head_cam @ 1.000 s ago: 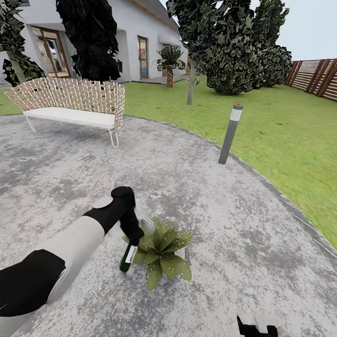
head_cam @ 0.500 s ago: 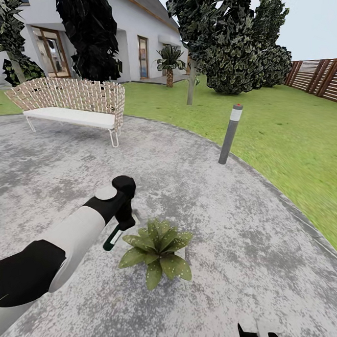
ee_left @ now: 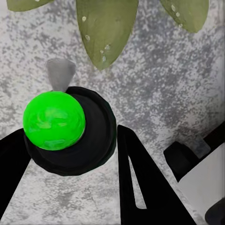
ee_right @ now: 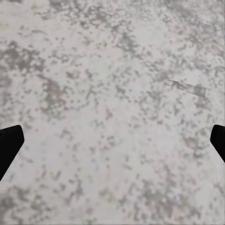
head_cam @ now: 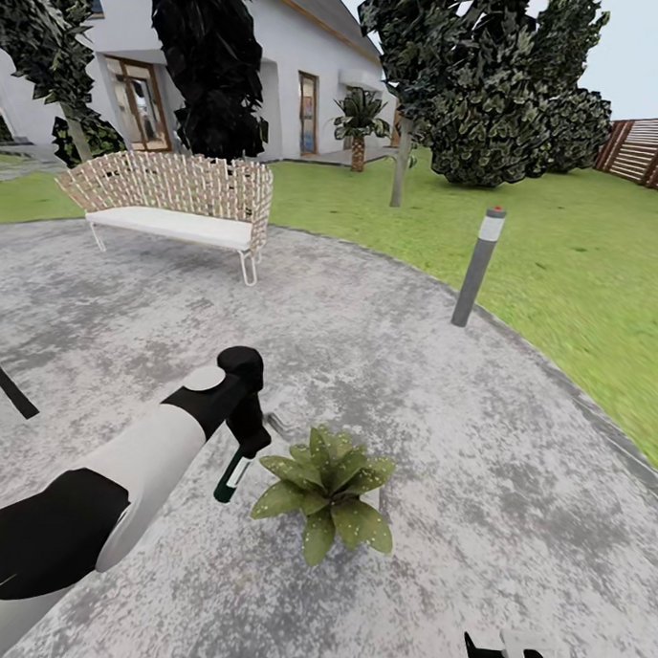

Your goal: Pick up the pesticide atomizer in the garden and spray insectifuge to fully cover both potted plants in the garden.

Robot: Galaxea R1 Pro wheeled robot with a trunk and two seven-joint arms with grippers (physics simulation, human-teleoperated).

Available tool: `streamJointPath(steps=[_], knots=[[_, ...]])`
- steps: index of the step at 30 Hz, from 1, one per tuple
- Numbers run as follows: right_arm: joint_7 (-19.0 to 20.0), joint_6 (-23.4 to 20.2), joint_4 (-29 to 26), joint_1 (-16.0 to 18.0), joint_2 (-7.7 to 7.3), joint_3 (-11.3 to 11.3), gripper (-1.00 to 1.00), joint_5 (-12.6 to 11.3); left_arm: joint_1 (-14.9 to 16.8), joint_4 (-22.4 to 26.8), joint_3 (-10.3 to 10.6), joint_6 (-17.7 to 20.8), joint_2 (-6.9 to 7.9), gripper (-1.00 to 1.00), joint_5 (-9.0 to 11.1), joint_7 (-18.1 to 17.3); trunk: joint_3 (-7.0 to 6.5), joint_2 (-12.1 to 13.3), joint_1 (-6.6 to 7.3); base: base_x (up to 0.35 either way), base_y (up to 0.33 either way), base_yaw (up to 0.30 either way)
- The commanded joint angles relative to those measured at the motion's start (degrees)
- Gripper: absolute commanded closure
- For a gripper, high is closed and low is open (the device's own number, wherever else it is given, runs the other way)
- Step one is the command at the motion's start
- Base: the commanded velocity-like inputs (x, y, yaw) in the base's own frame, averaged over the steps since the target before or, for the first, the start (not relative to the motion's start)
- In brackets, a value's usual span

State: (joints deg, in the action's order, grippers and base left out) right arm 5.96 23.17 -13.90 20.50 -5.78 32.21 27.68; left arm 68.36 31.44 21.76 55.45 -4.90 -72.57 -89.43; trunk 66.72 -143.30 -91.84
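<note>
Patio (head_cam: 439, 439) of mottled grey stone carries one potted plant (head_cam: 330, 487), a speckled green rosette. Just to its left the left gripper (head_cam: 246, 438) hangs from a black-and-white arm, fingers clamped on the atomizer (head_cam: 232, 476), which tilts down toward the stone beside the leaves. From the left wrist, the atomizer's black round end with a bright green spot (ee_left: 55, 120) sits between the dark fingers (ee_left: 140, 183), leaves (ee_left: 107, 28) close beyond it. Right gripper (ee_right: 112, 140) hovers over bare stone, fingertips wide apart. Behind stand a wicker bench (head_cam: 177, 198), a grey bollard (head_cam: 477, 267), lawn (head_cam: 562, 263) and fence (head_cam: 648, 151).
</note>
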Motion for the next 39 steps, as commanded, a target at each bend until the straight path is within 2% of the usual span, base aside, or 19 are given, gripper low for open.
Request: streamJointPath(steps=[1, 9, 13, 19, 27, 39], knots=[[0.5, 0.2, 0.0, 0.0, -0.01, 0.5, -1.00, 0.1, 0.0, 0.1, 0.1, 0.6, -0.02, 1.00, -0.3, -0.6, 0.05, 0.0, 0.01, -0.005, -0.012, 0.048], [0.5, 0.2, 0.0, 0.0, -0.02, 0.5, -1.00, 0.1, -0.1, 0.0, 0.1, 0.6, 0.07, 1.00, -0.2, -0.6, 0.05, 0.0, 0.01, -0.142, -0.210, 0.021], [0.5, 0.2, 0.0, 0.0, -0.02, 0.5, -1.00, 0.1, -0.6, 0.0, 0.1, 0.5, 0.14, 1.00, -0.3, -0.6, 0.05, 0.0, 0.01, -0.203, -0.211, 0.220], [0.5, 0.2, 0.0, 0.0, -0.02, 0.5, -1.00, 0.1, -1.4, -0.1, 0.0, 0.5, 0.32, 1.00, -0.6, -0.6, 0.05, 0.0, 0.01, -0.037, -0.031, 0.039], [0.5, 0.2, 0.0, 0.0, -0.02, 0.5, -1.00, 0.1, -1.4, -0.1, 0.0, 0.5, 0.37, 1.00, -0.7, -0.6, 0.05, 0.0, 0.01, -0.185, -0.205, 0.207], [0.5, 0.2, 0.0, 0.0, -0.02, 0.5, -1.00, 0.1, -2.1, -0.1, 0.1, 0.7, 1.64, 1.00, -0.8, -0.6, 0.05, 0.0, 0.01, -0.174, -0.149, 0.007]])
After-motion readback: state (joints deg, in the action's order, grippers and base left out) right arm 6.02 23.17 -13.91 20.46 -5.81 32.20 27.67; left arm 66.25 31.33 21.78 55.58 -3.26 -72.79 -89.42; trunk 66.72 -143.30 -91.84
